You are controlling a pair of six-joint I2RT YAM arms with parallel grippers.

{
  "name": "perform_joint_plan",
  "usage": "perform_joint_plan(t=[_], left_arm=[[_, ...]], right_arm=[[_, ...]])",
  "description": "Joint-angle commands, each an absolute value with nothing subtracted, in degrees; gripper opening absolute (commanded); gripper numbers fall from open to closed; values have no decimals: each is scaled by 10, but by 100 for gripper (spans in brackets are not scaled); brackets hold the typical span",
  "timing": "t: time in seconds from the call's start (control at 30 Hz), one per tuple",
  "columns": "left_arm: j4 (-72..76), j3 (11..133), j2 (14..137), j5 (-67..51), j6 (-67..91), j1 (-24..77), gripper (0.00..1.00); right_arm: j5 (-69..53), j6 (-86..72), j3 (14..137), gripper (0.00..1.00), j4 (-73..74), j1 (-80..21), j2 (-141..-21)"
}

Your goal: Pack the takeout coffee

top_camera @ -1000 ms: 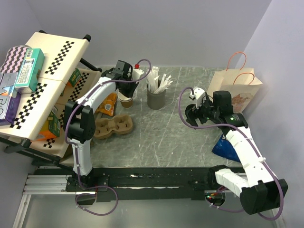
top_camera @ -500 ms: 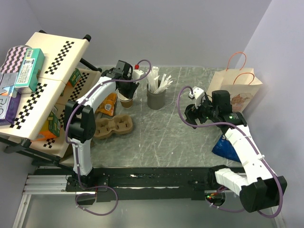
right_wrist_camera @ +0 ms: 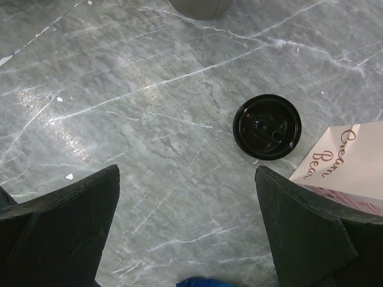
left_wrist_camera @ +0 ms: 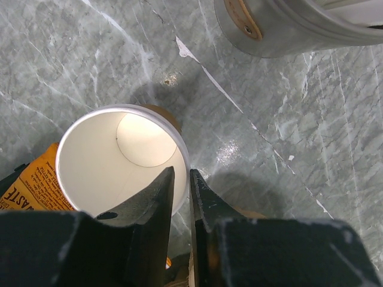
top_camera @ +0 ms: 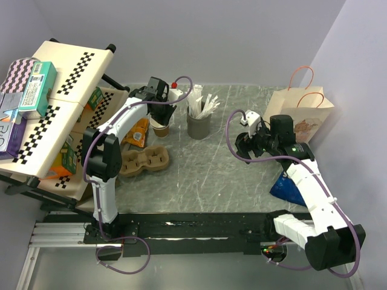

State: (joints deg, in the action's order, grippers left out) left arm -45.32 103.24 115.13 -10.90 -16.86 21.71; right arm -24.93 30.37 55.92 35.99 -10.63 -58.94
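Observation:
A brown kraft takeout coffee cup point(top_camera: 160, 128), white inside point(left_wrist_camera: 119, 161) and without a lid, stands on the marble table beside the grey cup of sticks. My left gripper point(top_camera: 162, 116) comes down on it from above. In the left wrist view it point(left_wrist_camera: 181, 171) is shut on the cup's rim, one finger inside the cup and one outside. A black round lid point(right_wrist_camera: 267, 127) lies flat on the table next to the paper bag. My right gripper point(right_wrist_camera: 187, 173) hovers open above the bare marble just short of the lid, holding nothing. In the top view it point(top_camera: 245, 142) hides the lid.
A grey cup of white sticks point(top_camera: 198, 125) stands right of the held cup. The brown moulded carrier point(top_camera: 144, 160) lies in front of it, with an orange packet point(top_camera: 139, 132) left of the held cup. A paper bag point(top_camera: 299, 112) and a blue pouch point(top_camera: 287, 188) sit at the right. A rack with boxes point(top_camera: 54, 109) fills the left.
My right arm has stayed where it was. The left gripper and the cup stay where they were.

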Motion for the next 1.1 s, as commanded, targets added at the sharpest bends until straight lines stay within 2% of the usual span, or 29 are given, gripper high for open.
perform_joint_plan(t=[0.0, 0.07, 0.5, 1.07], left_arm=[[-457, 1045, 1148, -112, -170, 217, 24], [-459, 1046, 1149, -112, -170, 217, 27], [-464, 1052, 1157, -110, -174, 217, 25], [-465, 1048, 1151, -107, -177, 217, 16]], right_arm=[[-252, 310, 562, 100, 342, -110, -573], [-252, 310, 562, 100, 341, -109, -570], [-247, 312, 557, 100, 348, -110, -561], [-248, 310, 554, 100, 345, -109, -564]])
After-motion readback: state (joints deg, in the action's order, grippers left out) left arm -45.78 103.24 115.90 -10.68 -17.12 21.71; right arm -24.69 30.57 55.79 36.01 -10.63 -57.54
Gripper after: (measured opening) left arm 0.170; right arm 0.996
